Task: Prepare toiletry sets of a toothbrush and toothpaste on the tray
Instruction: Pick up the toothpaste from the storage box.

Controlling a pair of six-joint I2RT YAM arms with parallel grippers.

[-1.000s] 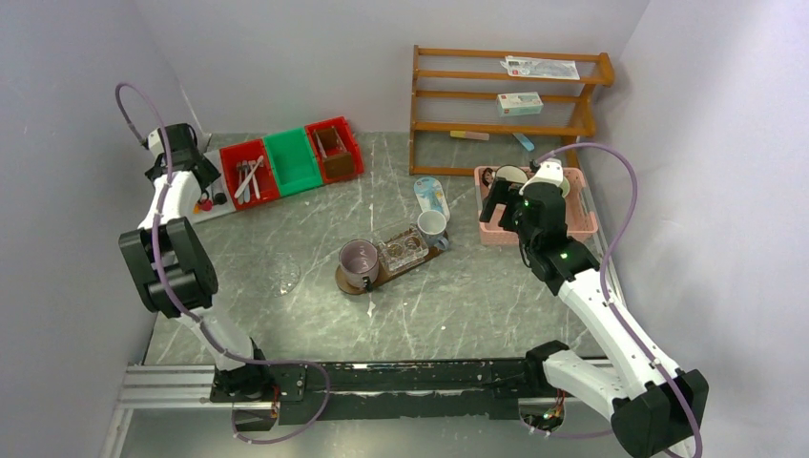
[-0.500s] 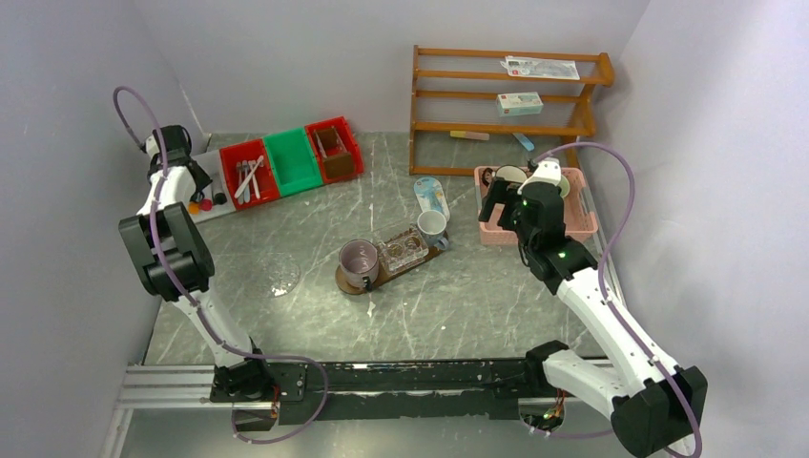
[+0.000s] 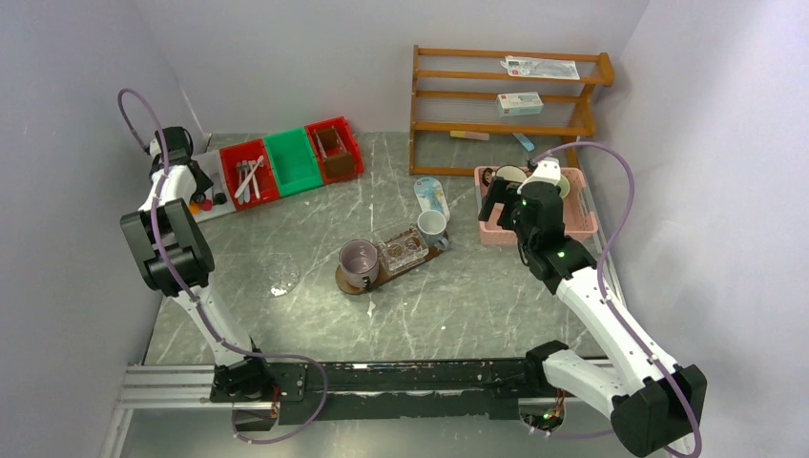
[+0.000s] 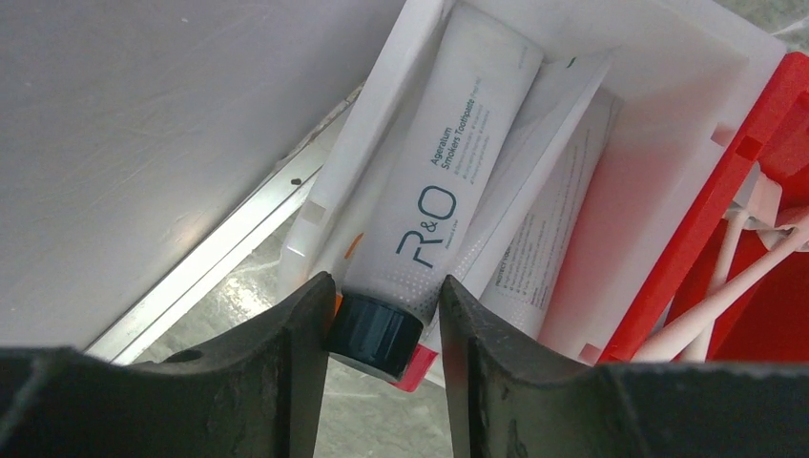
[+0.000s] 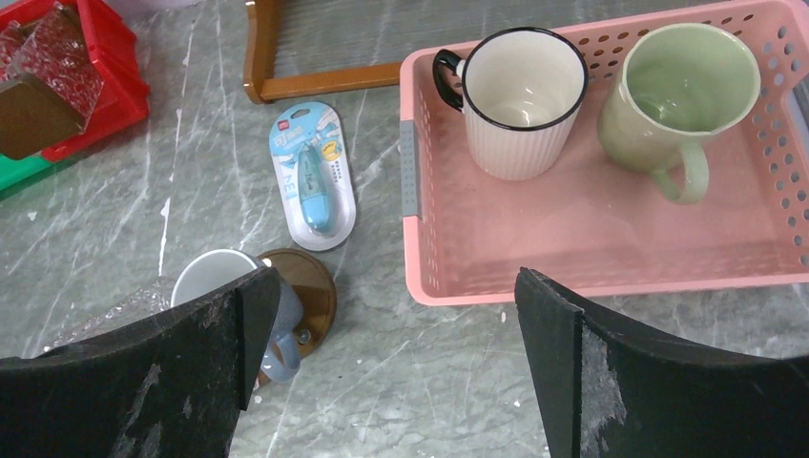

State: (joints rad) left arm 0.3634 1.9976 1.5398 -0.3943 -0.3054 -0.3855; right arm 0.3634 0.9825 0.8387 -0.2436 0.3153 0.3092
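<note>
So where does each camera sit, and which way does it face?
Top external: above and behind the arms, facing down at the table; both arms show.
Left wrist: on the left arm, facing a toothpaste tube in a white bin; left gripper flanks its cap.
Right wrist: on the right arm, facing down at a pink basket; right gripper frames the bottom.
Shared: top and right wrist both show that basket.

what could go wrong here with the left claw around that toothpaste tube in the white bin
The left claw straddles only the cap end of the toothpaste tube; lifted from there, the long body may droop or slip out.
Another white tube lies pressed against it and might get dragged along.
The white bin wall sits close beside one finger, which could snag it.
</note>
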